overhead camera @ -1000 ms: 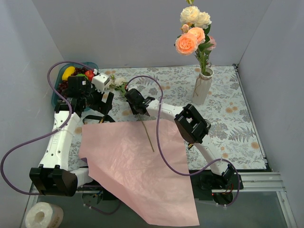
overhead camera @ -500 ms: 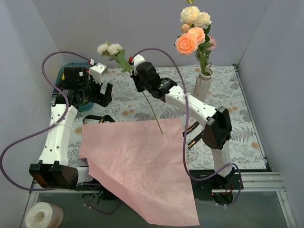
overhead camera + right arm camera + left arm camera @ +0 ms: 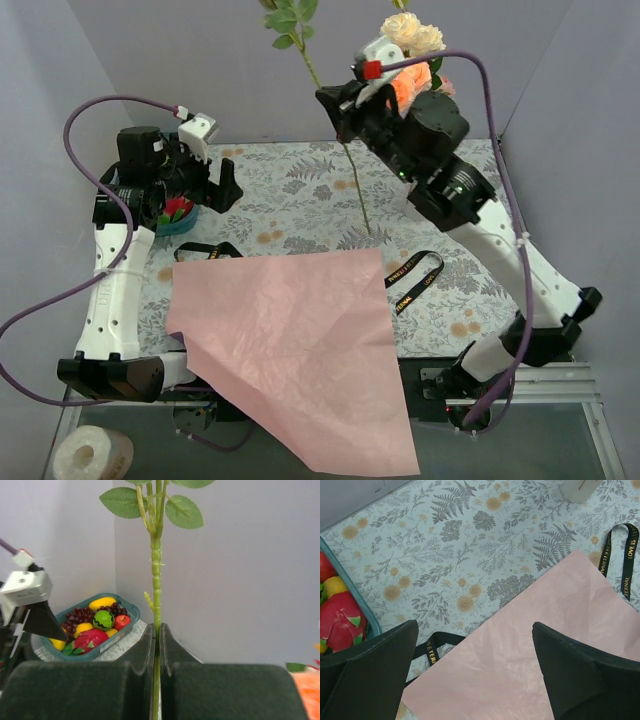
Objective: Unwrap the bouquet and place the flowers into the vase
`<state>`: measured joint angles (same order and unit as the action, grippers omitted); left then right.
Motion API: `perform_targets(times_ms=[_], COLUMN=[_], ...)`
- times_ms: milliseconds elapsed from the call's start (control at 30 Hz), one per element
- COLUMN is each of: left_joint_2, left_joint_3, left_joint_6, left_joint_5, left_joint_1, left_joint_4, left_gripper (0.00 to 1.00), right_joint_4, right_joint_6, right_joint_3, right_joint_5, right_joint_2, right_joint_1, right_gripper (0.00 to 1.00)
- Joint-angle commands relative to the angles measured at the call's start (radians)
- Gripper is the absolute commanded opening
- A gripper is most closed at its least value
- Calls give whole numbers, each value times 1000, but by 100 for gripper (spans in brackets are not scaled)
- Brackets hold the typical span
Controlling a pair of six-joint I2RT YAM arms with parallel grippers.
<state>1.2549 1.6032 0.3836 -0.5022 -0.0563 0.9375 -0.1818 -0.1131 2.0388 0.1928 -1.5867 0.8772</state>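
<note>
The left gripper hangs at the far left above the fruit tray, its jaws spread as wide as they go and nothing between them. A second ago it sat a little lower; the arm has since risen. Its wrist view looks down past both fingers onto the pink paper, which lies flat and unmoved on the floral cloth.

Right of the paper, a black ribbon now lies in plain sight; the right arm hid it earlier.

The right gripper has changed most. A second ago it was low over the paper's far edge with the rose stem lying across the sheet. Now it is lifted high, jaws pinched tight on the stem, which hangs nearly upright, lower end above the cloth, bloom cut off by the frame's top.

Just right, cream and peach flowers show behind the wrist. The vase shows only its base, in the left wrist view.
</note>
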Motion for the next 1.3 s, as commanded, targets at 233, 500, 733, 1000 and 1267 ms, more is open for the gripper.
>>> perform_targets(times_ms=[233,500,733,1000,1267], left_joint_2=[51,58,109,127,149], left_joint_3=[-57,-98,32,34,24], left_joint_6=[37,14,-6,-34,-86], left_joint_5=[45,42,30,25,36], left_joint_1=[-4,-4,-4,-4,-4], left_joint_4=[-66,-97,-39,-23,4], left_gripper=[98,98,98,98,98], right_joint_4=[408,878,1102,1298,1430], right_joint_6=[-282,-462,-429,-369,-367], right_joint_3=[-354,-650,-801,-868,-824], right_joint_5=[124,385,415,346,300], right_joint_2=[387,534,513,421,294], right_joint_1=[-7,-137,-319,-446,-492], right_gripper=[1,1,1,1,1])
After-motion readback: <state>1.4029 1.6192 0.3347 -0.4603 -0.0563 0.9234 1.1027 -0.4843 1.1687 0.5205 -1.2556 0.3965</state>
